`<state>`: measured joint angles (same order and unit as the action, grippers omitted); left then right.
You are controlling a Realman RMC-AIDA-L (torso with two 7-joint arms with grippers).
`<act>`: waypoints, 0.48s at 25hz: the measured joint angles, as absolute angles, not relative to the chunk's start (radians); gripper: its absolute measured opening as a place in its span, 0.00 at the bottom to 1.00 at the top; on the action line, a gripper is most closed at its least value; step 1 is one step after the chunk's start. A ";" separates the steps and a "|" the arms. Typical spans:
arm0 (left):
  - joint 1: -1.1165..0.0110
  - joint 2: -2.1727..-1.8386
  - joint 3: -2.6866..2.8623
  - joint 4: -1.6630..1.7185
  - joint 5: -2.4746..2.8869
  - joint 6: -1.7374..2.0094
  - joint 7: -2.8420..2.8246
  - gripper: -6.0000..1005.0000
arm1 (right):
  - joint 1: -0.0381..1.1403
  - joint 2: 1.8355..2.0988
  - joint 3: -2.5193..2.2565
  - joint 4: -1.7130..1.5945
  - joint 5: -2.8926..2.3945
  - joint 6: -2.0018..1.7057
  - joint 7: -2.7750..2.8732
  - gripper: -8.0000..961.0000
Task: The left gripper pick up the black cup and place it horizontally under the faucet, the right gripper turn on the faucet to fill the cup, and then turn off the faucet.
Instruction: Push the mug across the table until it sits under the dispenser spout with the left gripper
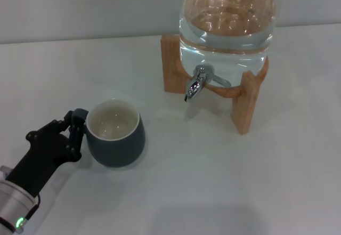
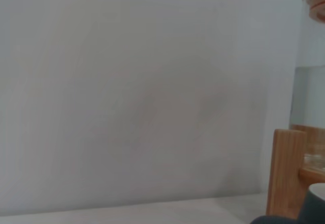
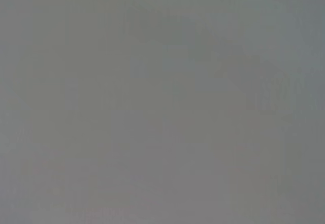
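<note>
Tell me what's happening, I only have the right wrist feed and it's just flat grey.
Observer: In the head view the left gripper is at the handle of the black cup, jaws set around it.
Operator: Is the cup under the faucet yet?
Observer: No. It stands upright on the white table, apart from the faucet and nearer the robot, on its left.
Operator: Any water in the cup?
Observer: Its cream inside looks empty, and no stream shows at the spout.
Operator: And the right arm?
Observer: It appears in no view. The left wrist camera shows a wall, the wooden stand and part of the glass jar.
</note>
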<state>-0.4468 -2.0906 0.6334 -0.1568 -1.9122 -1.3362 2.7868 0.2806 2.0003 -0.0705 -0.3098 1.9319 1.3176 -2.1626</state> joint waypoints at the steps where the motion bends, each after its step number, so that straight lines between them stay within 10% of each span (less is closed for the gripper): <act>1: -0.451 -2.091 0.633 -0.153 -1.912 -1.331 2.786 0.14 | 0.281 2.000 -0.071 -0.310 1.932 1.318 -2.162 0.88; 12: -0.494 -2.091 0.634 -0.147 -1.913 -1.278 2.772 0.14 | 0.280 2.002 -0.070 -0.299 1.932 1.318 -2.166 0.88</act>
